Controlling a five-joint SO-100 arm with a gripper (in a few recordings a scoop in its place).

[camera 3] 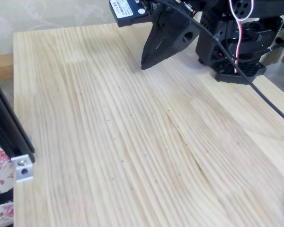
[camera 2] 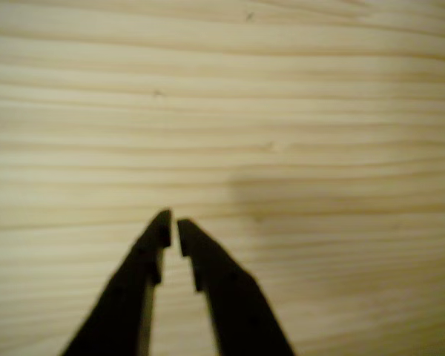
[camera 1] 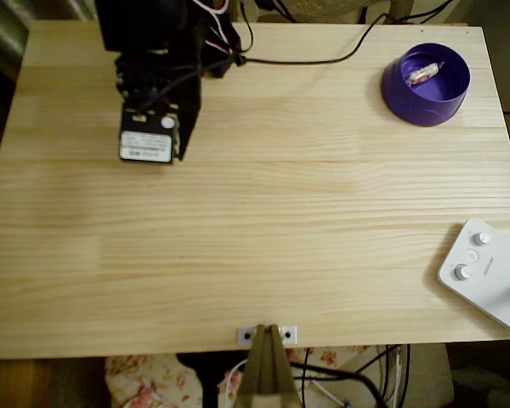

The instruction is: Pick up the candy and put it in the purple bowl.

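Note:
The candy (camera 1: 425,73) lies inside the purple bowl (camera 1: 405,91) at the table's back right corner in the overhead view; it is a small pale wrapped sweet with red-orange marks. My black arm (camera 1: 153,85) is folded at the back left, far from the bowl. In the wrist view my gripper (camera 2: 172,225) points down at bare wood, its two black fingertips nearly touching with nothing between them. The fixed view shows the gripper (camera 3: 144,65) shut, its tip just above the tabletop.
A white device with round knobs (camera 1: 484,272) lies at the table's front right edge. A black cable (camera 1: 314,59) runs along the back edge from the arm. A metal bracket (camera 1: 267,335) is clamped at the front edge. Pale wooden tabletop (camera 1: 255,221) spans the middle.

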